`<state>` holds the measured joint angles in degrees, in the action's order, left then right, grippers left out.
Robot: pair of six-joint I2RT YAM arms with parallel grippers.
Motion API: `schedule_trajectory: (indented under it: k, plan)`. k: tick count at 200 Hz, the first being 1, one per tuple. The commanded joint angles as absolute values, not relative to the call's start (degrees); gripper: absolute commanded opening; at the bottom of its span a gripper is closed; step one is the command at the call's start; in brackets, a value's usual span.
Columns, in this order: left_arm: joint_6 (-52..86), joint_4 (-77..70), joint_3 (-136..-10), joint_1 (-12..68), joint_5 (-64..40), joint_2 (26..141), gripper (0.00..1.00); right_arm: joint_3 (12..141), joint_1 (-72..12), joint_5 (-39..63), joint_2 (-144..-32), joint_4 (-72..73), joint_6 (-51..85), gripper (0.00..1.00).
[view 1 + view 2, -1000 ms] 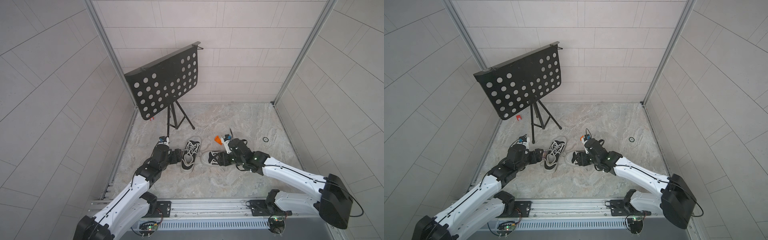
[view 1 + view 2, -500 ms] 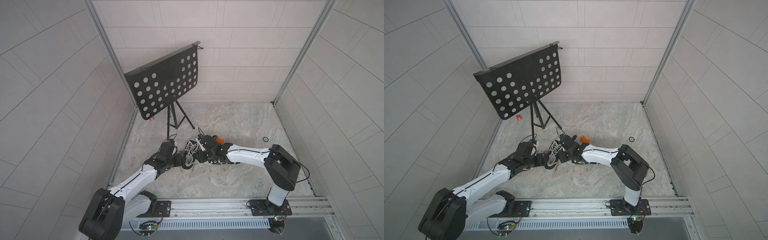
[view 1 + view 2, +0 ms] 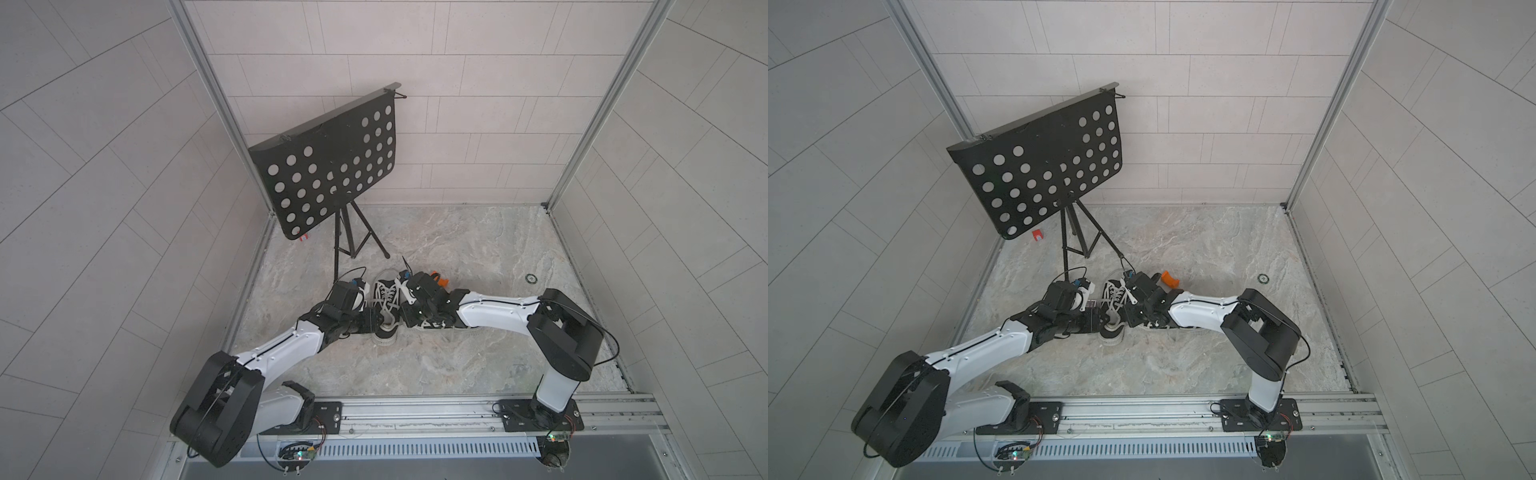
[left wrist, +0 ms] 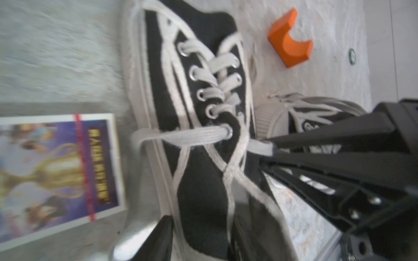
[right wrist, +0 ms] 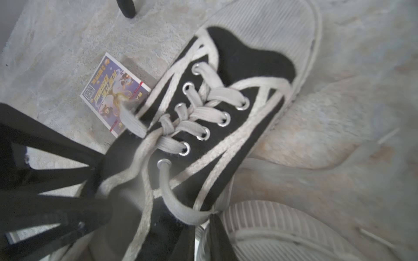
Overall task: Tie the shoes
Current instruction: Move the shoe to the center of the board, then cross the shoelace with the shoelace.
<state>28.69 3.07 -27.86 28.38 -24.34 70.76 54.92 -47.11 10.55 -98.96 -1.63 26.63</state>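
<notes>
Two black canvas shoes with whitish laces lie on the stone floor. The left-hand shoe [image 3: 385,307] [image 4: 203,108] [image 5: 226,117] is untied, and its laces trail loose. My left gripper [image 4: 201,218] [image 3: 375,323] stands open at its heel end, with the black side wall between the fingers. My right gripper [image 5: 203,222] [image 3: 405,311] is shut on a lace [image 5: 172,203] [image 4: 260,146] that loops out of the top eyelet. The other shoe [image 3: 434,327] [image 4: 316,110] lies partly under my right arm, its toe cap [image 5: 271,228] against the first shoe.
A picture card [image 4: 58,167] [image 5: 115,95] lies beside the left-hand shoe. An orange U-shaped block [image 3: 439,277] [image 4: 291,38] sits just behind the shoes. A black perforated music stand [image 3: 328,174] on a tripod stands behind them to the left. A small ring [image 3: 530,277] lies at the right.
My right arm has swung left from the right-hand shoe to the left-hand one and closed on its lace. My left gripper has slid toward that shoe's heel and its jaws have narrowed.
</notes>
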Motion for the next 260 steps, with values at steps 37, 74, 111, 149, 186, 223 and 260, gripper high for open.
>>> schedule_trajectory:
  k: [37, 74, 111, 149, 186, 223, 260]
  plan:
    - [29.1, -0.7, -30.1, 35.4, -27.0, 75.8, 0.47, 41.0, -43.0, 4.5, -89.6, -8.3, 27.8, 0.17]
    - [30.6, 3.6, -29.8, 36.4, -19.4, 70.4, 0.51, 40.1, -42.4, 4.8, -82.0, -12.1, 27.0, 0.19]
    - [33.3, 22.3, -29.9, 36.4, -2.2, 59.9, 0.60, 40.5, -43.3, 5.3, -72.3, -17.9, 27.5, 0.34]
    - [36.1, 28.3, -31.0, 36.9, -1.2, 61.9, 0.61, 38.1, -47.6, 4.4, -66.0, -18.3, 31.1, 0.47]
    - [36.5, 25.7, -33.8, 38.4, -1.3, 70.1, 0.59, 34.6, -52.4, 1.8, -63.1, -15.5, 34.4, 0.55]
    - [36.9, 22.1, -35.2, 39.7, -2.1, 75.8, 0.59, 33.1, -54.3, 0.0, -63.5, -15.4, 35.1, 0.56]
    - [36.5, 21.4, -36.1, 40.7, -1.6, 80.5, 0.50, 32.8, -55.0, -1.0, -63.8, -14.7, 35.5, 0.57]
